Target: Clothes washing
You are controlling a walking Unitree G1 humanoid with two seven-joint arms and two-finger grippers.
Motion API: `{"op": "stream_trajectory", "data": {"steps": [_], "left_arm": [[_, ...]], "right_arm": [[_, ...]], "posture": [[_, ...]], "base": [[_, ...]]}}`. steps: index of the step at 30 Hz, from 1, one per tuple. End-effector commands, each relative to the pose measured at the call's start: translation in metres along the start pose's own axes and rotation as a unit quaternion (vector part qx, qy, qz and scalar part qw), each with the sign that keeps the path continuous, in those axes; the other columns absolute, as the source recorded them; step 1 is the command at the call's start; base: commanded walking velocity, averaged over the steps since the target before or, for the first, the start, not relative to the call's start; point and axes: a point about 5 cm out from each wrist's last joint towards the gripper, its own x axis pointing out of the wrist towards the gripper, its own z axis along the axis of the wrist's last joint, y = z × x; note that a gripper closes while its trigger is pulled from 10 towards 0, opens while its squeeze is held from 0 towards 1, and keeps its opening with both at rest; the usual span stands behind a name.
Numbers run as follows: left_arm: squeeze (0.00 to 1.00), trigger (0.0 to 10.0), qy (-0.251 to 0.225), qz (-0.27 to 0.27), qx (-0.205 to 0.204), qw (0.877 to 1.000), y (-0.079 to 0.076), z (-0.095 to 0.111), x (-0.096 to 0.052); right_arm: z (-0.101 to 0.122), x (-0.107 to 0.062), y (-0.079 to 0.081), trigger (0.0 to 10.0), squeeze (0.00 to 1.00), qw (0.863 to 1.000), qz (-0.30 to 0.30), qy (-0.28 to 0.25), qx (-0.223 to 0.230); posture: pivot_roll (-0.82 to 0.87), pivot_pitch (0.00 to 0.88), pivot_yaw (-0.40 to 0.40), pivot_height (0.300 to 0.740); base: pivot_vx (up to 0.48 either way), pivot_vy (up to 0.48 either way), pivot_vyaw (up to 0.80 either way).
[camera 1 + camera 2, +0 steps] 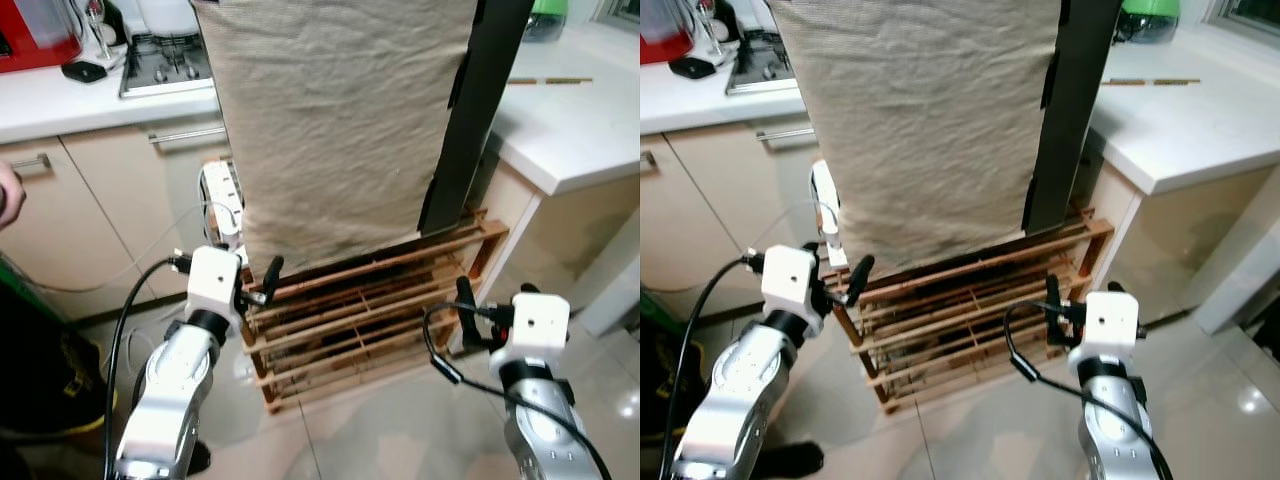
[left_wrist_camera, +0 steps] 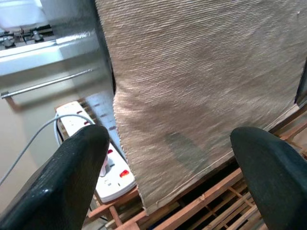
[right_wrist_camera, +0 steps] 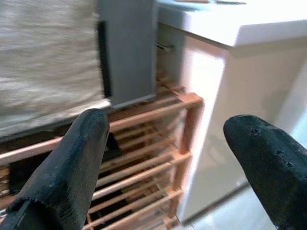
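Note:
A large beige cloth (image 1: 340, 120) hangs down over the front of a tall dark grey appliance (image 1: 470, 130). Its lower edge ends just above a low wooden slatted rack (image 1: 380, 320) on the floor. My left gripper (image 1: 268, 280) is open at the rack's left end, just below the cloth's lower left corner (image 2: 144, 191). On the other side, my right gripper (image 1: 465, 300) is open by the rack's right post (image 3: 189, 120). Neither gripper holds anything.
A white power strip (image 1: 222, 195) with a cable lies on the rack's left end. Cabinets and a counter with a hob (image 1: 165, 65) stand at the left. A white counter (image 1: 580, 120) stands close on the right. A person's hand (image 1: 8, 195) shows at the left edge.

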Motion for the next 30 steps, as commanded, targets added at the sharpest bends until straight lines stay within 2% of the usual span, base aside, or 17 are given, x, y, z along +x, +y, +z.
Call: {"op": "stream_trajectory", "data": {"steps": [1, 4, 10, 13, 15, 18, 20, 25, 30], "left_arm": [[0.00, 10.0, 0.003, -0.001, 0.012, 1.000, 0.000, 0.000, 0.003], [0.00, 10.0, -0.001, -0.006, 0.020, 1.000, -0.001, 0.002, 0.004], [0.00, 10.0, -0.008, -0.007, 0.009, 1.000, -0.001, 0.004, 0.005], [0.00, 10.0, -0.009, -0.002, 0.024, 1.000, -0.002, 0.006, 0.009], [0.00, 10.0, -0.007, 0.000, 0.007, 1.000, -0.003, 0.008, 0.011], [0.00, 10.0, -0.011, -0.008, 0.029, 0.999, -0.005, 0.010, 0.011], [0.00, 10.0, -0.005, -0.007, -0.001, 1.000, -0.005, 0.008, 0.010], [0.00, 10.0, -0.009, 0.000, 0.028, 1.000, -0.003, 0.009, 0.012], [0.00, 10.0, -0.011, -0.003, 0.027, 1.000, -0.005, 0.009, 0.012]], "right_arm": [[-0.003, 0.000, -0.005, 10.0, 0.00, 1.000, -0.014, 0.010, 0.009], [-0.002, 0.001, -0.006, 10.0, 0.00, 1.000, -0.016, 0.012, 0.009], [0.000, 0.003, -0.006, 10.0, 0.00, 1.000, -0.018, 0.008, 0.005], [0.001, 0.004, -0.004, 10.0, 0.00, 1.000, -0.019, 0.010, 0.007], [0.002, 0.004, -0.003, 10.0, 0.00, 1.000, -0.016, 0.007, 0.000], [0.001, 0.004, -0.002, 10.0, 0.00, 1.000, -0.017, 0.008, -0.002], [0.001, 0.004, -0.001, 10.0, 0.00, 1.000, -0.015, 0.008, -0.002], [0.003, 0.004, 0.003, 10.0, 0.00, 1.000, -0.010, 0.007, -0.004], [0.003, 0.004, 0.006, 10.0, 0.00, 1.000, -0.007, 0.007, -0.003]], "posture": [[-0.07, 0.000, 0.068, 0.740], [-0.07, 0.000, 0.069, 0.740], [-0.08, 0.000, 0.072, 0.740], [-0.08, 0.000, 0.067, 0.740], [-0.08, 0.000, 0.064, 0.740], [-0.07, 0.000, 0.061, 0.740], [-0.07, 0.000, 0.061, 0.740], [-0.07, 0.000, 0.059, 0.740], [-0.08, 0.000, 0.058, 0.740]], "base": [[0.000, 0.000, 0.00], [0.000, 0.000, 0.00], [0.000, 0.000, 0.00], [0.000, 0.000, -0.80], [0.000, 0.000, -0.80], [0.000, 0.000, -0.80], [0.000, -0.446, 0.00], [0.000, -0.480, -0.09], [0.000, -0.480, -0.44]]}}
